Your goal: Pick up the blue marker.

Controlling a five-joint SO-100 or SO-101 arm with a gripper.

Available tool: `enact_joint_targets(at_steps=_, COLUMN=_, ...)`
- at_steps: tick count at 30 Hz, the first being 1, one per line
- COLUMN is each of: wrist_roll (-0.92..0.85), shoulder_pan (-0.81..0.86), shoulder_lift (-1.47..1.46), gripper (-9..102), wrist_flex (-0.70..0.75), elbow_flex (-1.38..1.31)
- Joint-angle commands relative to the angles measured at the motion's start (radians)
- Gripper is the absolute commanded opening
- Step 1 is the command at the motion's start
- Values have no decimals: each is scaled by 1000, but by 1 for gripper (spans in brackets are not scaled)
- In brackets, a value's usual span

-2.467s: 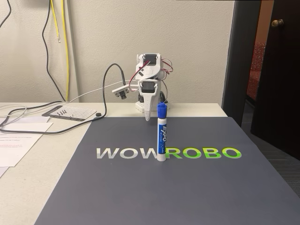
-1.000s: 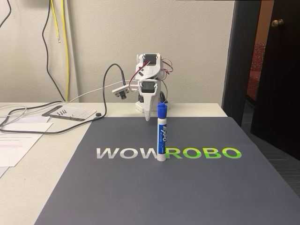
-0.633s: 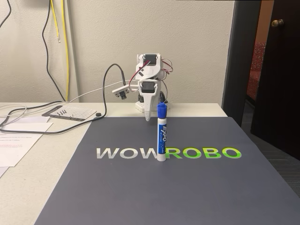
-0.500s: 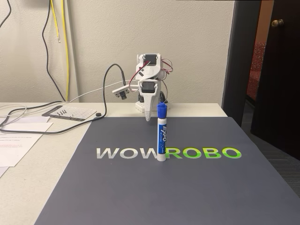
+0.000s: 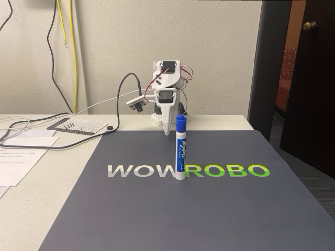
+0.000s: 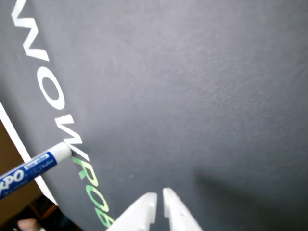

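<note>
The blue marker (image 5: 180, 149) stands upright, cap on top, on the dark grey mat (image 5: 209, 209), at the middle of the "WOWROBO" lettering. My white gripper (image 5: 167, 131) hangs point-down behind the marker, near the mat's far edge and well apart from it. In the wrist view the marker (image 6: 33, 169) shows at the lower left, its white end resting on the mat (image 6: 192, 86). At the bottom edge of that view sits the gripper (image 6: 159, 194), its two white fingertips almost touching and holding nothing.
Black cables (image 5: 78, 140), papers (image 5: 21, 157) and a printed sheet (image 5: 78, 125) lie on the table left of the mat. A dark door (image 5: 309, 78) stands at the right. The mat's near half is bare.
The arm has shifted very slightly, its side camera and cable nudging to the right. The marker has not moved.
</note>
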Motion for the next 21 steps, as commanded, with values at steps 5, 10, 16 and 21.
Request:
enact_joint_targets(at_steps=5, wrist_roll=209, shoulder_pan=-67, shoulder_lift=61, gripper=0, wrist_flex=-71, elbow_flex=-81)
enact_joint_targets(at_steps=10, wrist_roll=423, shoulder_pan=-89, shoulder_lift=54, gripper=0, wrist_flex=-153, elbow_flex=-100)
enact_joint_targets(at_steps=16, wrist_roll=692, shoulder_pan=-101, shoulder_lift=-11, gripper=0, wrist_flex=-310, elbow_flex=-100)
enact_joint_targets(at_steps=21, wrist_roll=877, shoulder_pan=-98, shoulder_lift=-71, gripper=1, wrist_flex=-413, elbow_flex=-74)
